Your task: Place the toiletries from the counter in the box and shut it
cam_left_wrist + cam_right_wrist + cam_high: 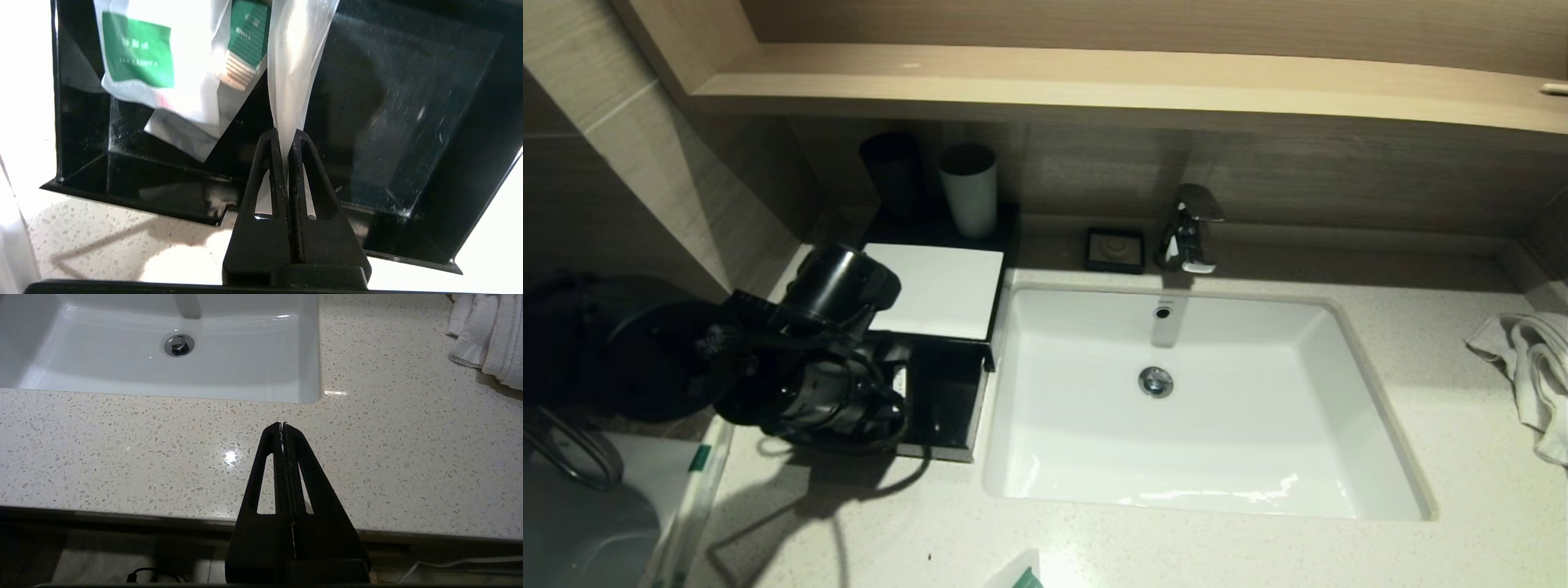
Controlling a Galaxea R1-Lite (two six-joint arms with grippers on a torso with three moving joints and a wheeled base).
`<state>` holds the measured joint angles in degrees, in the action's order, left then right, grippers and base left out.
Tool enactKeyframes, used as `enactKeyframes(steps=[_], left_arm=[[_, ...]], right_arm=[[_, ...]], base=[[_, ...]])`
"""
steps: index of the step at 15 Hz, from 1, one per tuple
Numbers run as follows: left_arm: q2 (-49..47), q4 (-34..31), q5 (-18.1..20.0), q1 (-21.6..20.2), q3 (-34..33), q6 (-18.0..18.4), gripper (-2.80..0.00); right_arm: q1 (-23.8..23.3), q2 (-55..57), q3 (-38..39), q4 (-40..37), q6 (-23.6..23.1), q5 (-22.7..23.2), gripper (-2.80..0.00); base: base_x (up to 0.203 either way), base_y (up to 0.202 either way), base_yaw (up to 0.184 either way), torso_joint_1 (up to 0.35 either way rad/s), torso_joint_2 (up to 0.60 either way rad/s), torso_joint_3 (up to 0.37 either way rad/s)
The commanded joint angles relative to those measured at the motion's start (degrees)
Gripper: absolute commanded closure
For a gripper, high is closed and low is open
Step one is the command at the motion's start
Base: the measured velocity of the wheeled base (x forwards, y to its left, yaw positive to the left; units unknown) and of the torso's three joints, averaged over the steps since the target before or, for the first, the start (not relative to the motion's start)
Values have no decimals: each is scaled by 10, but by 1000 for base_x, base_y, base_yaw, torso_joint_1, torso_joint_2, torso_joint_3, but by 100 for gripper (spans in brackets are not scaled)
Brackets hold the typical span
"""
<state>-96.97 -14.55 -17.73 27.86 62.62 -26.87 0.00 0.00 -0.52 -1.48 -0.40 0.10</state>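
- Toiletries first: a long thin translucent packet [294,73] is pinched between the pressed-together fingers of the left hand [289,136], hanging over the open black drawer [408,122] of the box [939,287].
- Two more packets already lie inside that drawer: a flat one with a green square label [139,53] and another beneath it [245,41], its upper part cut off by the frame edge.
- From the head view, the left arm's bulk covers most of the drawer, so the held packet is hidden there.
- One more packet corner [1023,576] peeks in at the bottom edge of the head view, on the counter [1176,547]; it looks like a green-labelled toiletry, though most of it is cut off.
- Right hand [283,425] sits parked over the counter's front edge, fingers pressed together on nothing.
- Around: sink basin [1201,482] beside the box, black cup [892,173] and white cup [969,189] behind the white panel, soap dish [1115,249], faucet [1191,229], towel [1531,367] far right.
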Motion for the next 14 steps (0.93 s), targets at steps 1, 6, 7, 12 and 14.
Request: enactKeyframes(steps=[1, 6, 7, 12, 14], left_arm=[[-6, 4, -1, 0, -2, -2, 0], [-6, 9, -2, 0, -2, -1, -280], [-7, 10, -1, 0, -2, -1, -280], [4, 28, -2, 0, 1, 0, -280], [20, 38, -2, 1, 2, 1, -280]], right_arm=[[0, 0, 0, 0, 0, 0, 0], [0, 0, 0, 0, 0, 0, 0], [0, 0, 0, 0, 0, 0, 0], [0, 0, 0, 0, 0, 0, 0], [-1, 0, 0, 0, 0, 0, 0]], base=[[0, 0, 0, 0, 0, 0], [0, 0, 0, 0, 0, 0], [0, 0, 0, 0, 0, 0], [0, 0, 0, 0, 0, 0], [0, 0, 0, 0, 0, 0]])
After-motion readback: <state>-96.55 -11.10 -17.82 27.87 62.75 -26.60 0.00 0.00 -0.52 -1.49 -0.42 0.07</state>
